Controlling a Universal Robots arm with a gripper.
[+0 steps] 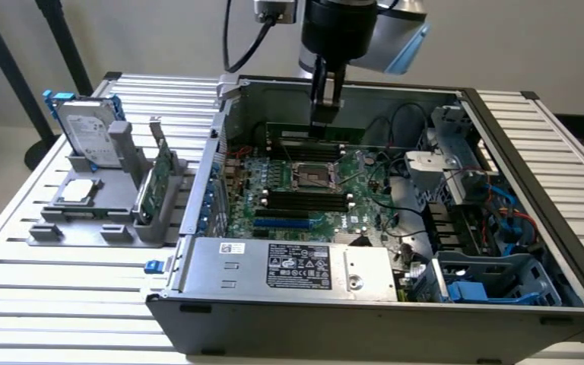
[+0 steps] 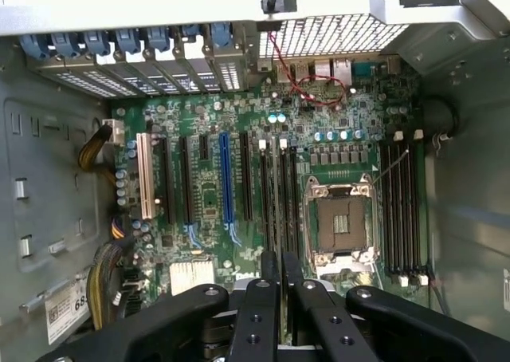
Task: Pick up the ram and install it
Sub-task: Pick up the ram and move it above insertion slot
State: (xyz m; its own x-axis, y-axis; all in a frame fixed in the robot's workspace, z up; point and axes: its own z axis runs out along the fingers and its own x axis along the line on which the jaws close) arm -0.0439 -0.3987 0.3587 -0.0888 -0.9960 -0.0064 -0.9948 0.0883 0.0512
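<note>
The ram (image 1: 294, 135), a narrow green stick with black chips, stands on its long edge inside the open computer case, over the black slots on the far side of the CPU socket (image 1: 312, 176). My gripper (image 1: 325, 120) reaches down from above and is shut on the ram's upper edge. In the wrist view the fingers (image 2: 259, 314) sit close together, and the ram shows edge-on as a thin strip (image 2: 278, 218) in line with the slots beside the socket (image 2: 339, 222). Whether the ram is seated in a slot I cannot tell.
A grey stand on the exterior view's left holds a silver hard drive (image 1: 89, 133), a broader green card (image 1: 148, 186) and a CPU chip (image 1: 77, 190). Inside the case, a power supply (image 1: 292, 266) lies at the front and cables (image 1: 495, 220) and a blue drive cage (image 1: 485, 285) on the right.
</note>
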